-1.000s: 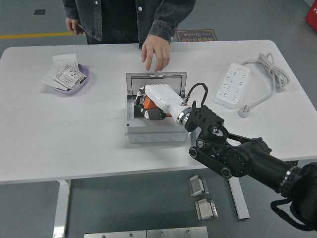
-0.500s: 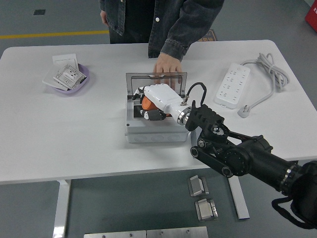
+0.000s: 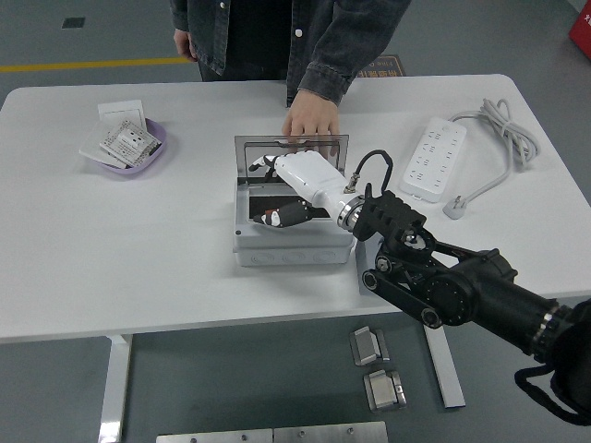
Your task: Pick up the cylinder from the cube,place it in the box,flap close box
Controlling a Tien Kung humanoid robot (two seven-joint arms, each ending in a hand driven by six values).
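Box [image 3: 292,247]: grey and open-topped, at the middle of the worktop, its lid [image 3: 292,150] standing up at the far side.
Cylinder: mostly hidden; only a small orange-red part shows inside the box by the hand's fingertips.
Worktop [image 3: 138,249]: white, with a grey floor around it and a yellow line on the floor at the upper left.
Purple dish [image 3: 129,159]: far left of the worktop, holding white packets, with a white card behind it.
Power strip [image 3: 432,158]: white, to the right of the box, its cable [image 3: 499,129] looped toward the far right edge.
Floor under the worktop: metal blocks [image 3: 377,366] and flat plates at the bottom edge.
Right arm: black, coming in from the lower right, forearm angled up to the left toward the box.
Right hand [image 3: 294,185]: white, reaching into the box opening, fingers loosely extended toward the left and grasping nothing that can be seen.
Person: stands at the far side in a dark denim jacket, one hand [image 3: 310,120] resting on the top edge of the raised lid.
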